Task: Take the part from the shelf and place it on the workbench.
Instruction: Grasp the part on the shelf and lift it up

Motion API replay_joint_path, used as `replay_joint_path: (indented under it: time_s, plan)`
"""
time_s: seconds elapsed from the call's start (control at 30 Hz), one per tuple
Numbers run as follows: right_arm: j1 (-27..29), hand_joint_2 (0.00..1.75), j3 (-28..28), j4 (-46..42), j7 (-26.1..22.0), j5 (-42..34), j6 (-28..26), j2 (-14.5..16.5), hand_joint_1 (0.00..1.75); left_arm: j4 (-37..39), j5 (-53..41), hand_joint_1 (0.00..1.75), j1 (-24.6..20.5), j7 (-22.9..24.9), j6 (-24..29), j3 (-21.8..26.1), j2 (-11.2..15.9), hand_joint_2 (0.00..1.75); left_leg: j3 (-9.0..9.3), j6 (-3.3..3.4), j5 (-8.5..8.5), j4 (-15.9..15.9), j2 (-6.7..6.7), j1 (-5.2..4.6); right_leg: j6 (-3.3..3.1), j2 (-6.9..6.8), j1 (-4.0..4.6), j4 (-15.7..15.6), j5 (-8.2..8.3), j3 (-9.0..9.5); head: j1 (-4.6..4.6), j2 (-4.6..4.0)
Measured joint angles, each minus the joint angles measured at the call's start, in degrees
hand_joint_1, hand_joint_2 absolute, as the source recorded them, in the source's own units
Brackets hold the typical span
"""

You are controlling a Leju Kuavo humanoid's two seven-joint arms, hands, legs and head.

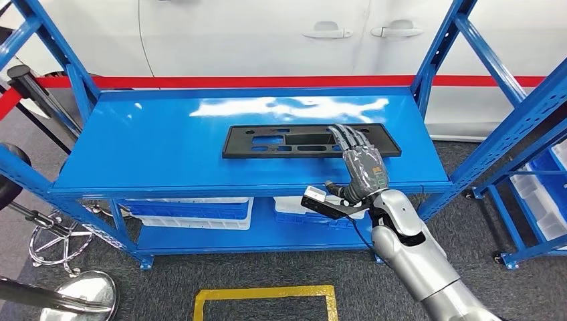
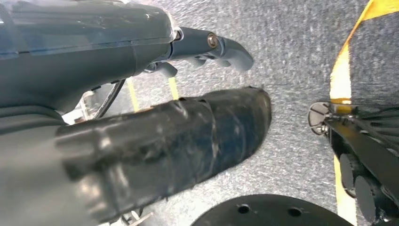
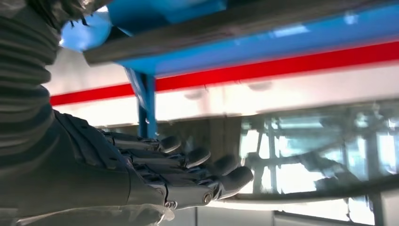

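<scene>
Right arm raised forward, right hand (image 1: 362, 165) flat, fingers (image 3: 188, 160) extended, holding nothing. Left hand (image 2: 155, 141) hanging, fingers straight.

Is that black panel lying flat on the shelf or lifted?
Flat: the black panel rests on the blue shelf.

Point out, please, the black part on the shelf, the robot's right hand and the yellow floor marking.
black part (image 1: 267, 142): head view, on its left half.
right hand (image 1: 362, 166): head view, on the back of the hand.
yellow floor marking (image 1: 264, 293): head view, on its top strip.
</scene>
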Motion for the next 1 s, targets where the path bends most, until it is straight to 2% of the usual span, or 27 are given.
replay_joint_path:
  time_s: [0.07,0.1,0.13,0.23,0.27,0.3,0.33,0.37,0.4,0.43,0.47,0.5,0.6,0.63,0.67,0.73,0.77,0.8,0.83,0.87,0.9,0.93,0.97,1.0]
  plan:
    - [0.05,1.75,0.33,0.31,-0.03,0.01,-0.01,-0.02,0.00,0.00,0.00,0.00,-0.12,0.02,0.00,-0.08,0.08,0.00,0.05,-0.53,-0.09,0.77,0.07,-0.06,-0.70,0.10,-0.26,-0.75,-0.10,0.87,0.04,0.00]
    - [0.00,1.75,0.50,0.45,-0.03,0.00,0.05,-0.04,0.00,0.00,0.00,0.00,-0.16,0.03,0.00,-0.14,0.15,0.00,-0.66,-0.71,-0.40,2.36,0.12,-0.06,-1.06,0.11,-0.43,-1.03,-0.33,1.48,0.02,0.00]
    - [-0.07,1.75,0.70,0.58,-0.07,-0.09,0.36,-0.07,0.00,0.00,0.00,0.00,-0.21,0.03,0.00,-0.20,0.21,0.00,-2.10,-0.88,-1.18,5.04,0.16,0.01,-1.37,0.14,-0.54,-1.28,-0.58,2.10,0.03,0.00]
    - [-0.16,1.75,1.61,1.25,-0.41,-0.61,2.34,-0.25,0.00,0.00,0.00,0.00,-0.25,0.02,-0.13,-0.43,0.30,0.00,-8.99,-1.46,-4.99,15.16,0.23,0.14,-1.85,0.20,-0.50,-1.49,-1.70,3.48,0.01,0.00]
    - [-0.10,1.75,1.98,1.56,-0.54,-0.77,2.85,-0.36,0.00,0.00,0.01,0.00,-0.20,0.03,-0.17,-0.47,0.33,0.00,-10.62,-1.55,-5.17,16.49,0.23,0.15,-1.83,0.27,-0.48,-1.47,-2.17,4.03,0.00,0.00]
    - [-0.07,1.75,2.30,1.85,-0.63,-0.90,3.09,-0.48,0.00,0.00,0.03,0.00,-0.15,0.03,-0.17,-0.49,0.38,0.00,-11.35,-1.51,-4.14,15.94,0.23,0.14,-1.77,0.33,-0.46,-1.45,-2.68,4.69,0.01,0.00]
    - [-0.05,1.75,2.53,2.12,-0.72,-1.04,3.14,-0.57,0.00,0.00,0.07,0.00,-0.05,0.03,-0.18,-0.50,0.44,0.00,-11.17,-1.33,-1.78,13.43,0.23,0.13,-1.68,0.37,-0.45,-1.42,-3.24,5.47,0.00,0.00]
    - [-0.05,1.75,2.67,2.33,-0.80,-1.20,3.09,-0.64,0.00,0.01,0.11,0.00,0.08,0.03,-0.17,-0.51,0.50,0.00,-10.36,-1.01,1.43,9.65,0.23,0.09,-1.56,0.39,-0.44,-1.44,-3.82,6.13,0.01,0.00]
    - [-0.08,1.75,2.77,2.52,-0.85,-1.35,2.99,-0.68,0.00,0.04,0.16,0.00,0.22,0.04,-0.17,-0.52,0.61,0.00,-9.57,-0.69,3.71,6.23,0.24,-0.05,-1.36,0.41,-0.39,-1.38,-4.36,6.77,0.03,0.00]
    - [-0.14,1.75,2.87,2.67,-0.87,-1.49,2.90,-0.70,0.00,0.07,0.22,0.00,0.30,0.03,-0.17,-0.53,0.72,0.00,-8.81,-0.37,5.19,3.43,0.23,-0.24,-1.08,0.42,-0.35,-1.32,-4.83,7.10,0.04,0.00]
    - [-0.17,1.75,2.98,2.78,-0.85,-1.60,2.83,-0.72,0.00,0.09,0.27,0.00,0.28,0.02,-0.18,-0.56,0.80,0.00,-8.43,-0.08,5.87,1.92,0.23,-0.44,-0.77,0.44,-0.34,-1.32,-5.20,7.25,0.06,0.00]
    - [-0.24,1.75,3.11,2.86,-0.81,-1.66,2.77,-0.73,0.00,0.11,0.31,0.00,0.22,0.00,-0.18,-0.58,0.88,0.00,-8.29,0.15,5.57,1.51,0.22,-0.65,-0.43,0.45,-0.35,-1.36,-5.44,7.41,0.07,0.00]
    - [-0.51,1.75,3.33,2.88,-0.62,-1.72,2.74,-0.73,0.00,0.09,0.35,0.00,0.02,-0.16,-0.18,-0.67,0.86,0.00,-7.23,0.87,5.79,0.48,0.25,-0.40,0.47,0.39,-0.39,-0.79,-6.45,7.42,0.07,0.00]
    - [-0.62,1.75,3.42,2.87,-0.57,-1.73,2.74,-0.74,0.00,0.08,0.36,0.00,-0.01,-0.21,-0.19,-0.71,0.84,0.00,-6.73,1.15,5.65,0.14,0.30,-0.21,0.74,0.35,-0.41,1.18,-7.37,6.49,0.08,0.00]
    - [-0.65,1.75,3.51,2.89,-0.53,-1.74,2.74,-0.76,0.00,0.07,0.38,0.00,-0.07,-0.27,-0.18,-0.74,0.83,0.00,-6.26,1.39,5.38,-0.04,0.34,-0.13,0.98,0.30,-0.54,4.44,-8.63,4.69,0.08,0.00]
    - [-0.57,1.75,3.68,3.14,-0.48,-1.73,2.75,-0.79,0.00,0.07,0.45,0.00,-0.13,-0.32,-0.16,-0.76,0.84,0.00,-5.45,1.70,4.60,-0.05,0.29,-0.12,1.38,0.28,-0.75,12.47,-10.73,-0.44,0.10,0.00]
    - [-0.46,1.75,3.75,3.30,-0.45,-1.73,2.75,-0.79,0.00,0.07,0.49,0.00,-0.14,-0.33,-0.16,-0.76,0.84,0.00,-4.95,1.71,4.14,-0.03,0.23,-0.13,1.50,0.27,-0.85,14.93,-10.58,-2.52,0.11,0.00]
    - [-0.38,1.75,3.82,3.45,-0.44,-1.72,2.75,-0.79,0.00,0.07,0.50,0.00,-0.12,-0.34,-0.16,-0.76,0.84,0.00,-4.31,1.67,3.64,0.00,0.16,-0.13,1.52,0.27,-0.91,15.14,-9.11,-3.59,0.11,0.00]
    - [-0.37,1.75,3.89,3.57,-0.44,-1.70,2.75,-0.78,0.00,0.07,0.51,0.00,-0.11,-0.35,-0.17,-0.77,0.82,0.00,-3.56,1.58,3.10,0.02,0.11,-0.14,1.42,0.26,-0.92,13.17,-6.58,-3.55,0.10,0.00]
    - [-0.39,1.75,3.94,3.67,-0.46,-1.69,2.77,-0.78,0.00,0.07,0.52,0.00,-0.10,-0.39,-0.18,-0.78,0.81,0.00,-2.75,1.46,2.50,0.04,0.09,-0.14,1.19,0.25,-0.87,9.37,-3.42,-2.64,0.12,0.00]
    - [-0.43,1.75,4.00,3.80,-0.50,-1.65,2.82,-0.78,0.00,0.07,0.55,0.00,-0.06,-0.43,-0.20,-0.78,0.78,0.00,-2.07,1.25,1.93,0.00,0.08,-0.19,0.88,0.26,-0.67,5.90,-1.10,-1.48,0.10,0.00]
    - [-0.51,1.75,4.09,3.97,-0.58,-1.56,2.96,-0.77,0.00,0.08,0.60,0.00,-0.03,-0.47,-0.23,-0.79,0.74,0.00,-1.63,0.98,1.47,0.00,0.05,-0.22,0.52,0.23,-0.44,3.04,0.27,-0.33,0.11,0.00]
    - [-0.68,1.75,4.27,4.20,-0.72,-1.39,3.21,-0.74,0.00,0.09,0.69,0.00,-0.05,-0.51,-0.28,-0.79,0.72,0.00,-1.47,0.68,1.13,0.01,0.04,-0.25,0.16,0.20,-0.20,1.09,0.45,0.52,0.12,0.00]
    - [-0.89,1.75,4.54,4.50,-0.90,-1.13,3.63,-0.70,0.00,0.09,0.82,0.00,-0.08,-0.54,-0.34,-0.79,0.70,0.00,-1.53,0.40,0.95,-0.07,0.05,-0.26,-0.12,0.17,0.00,0.60,-0.22,0.94,0.10,0.00]
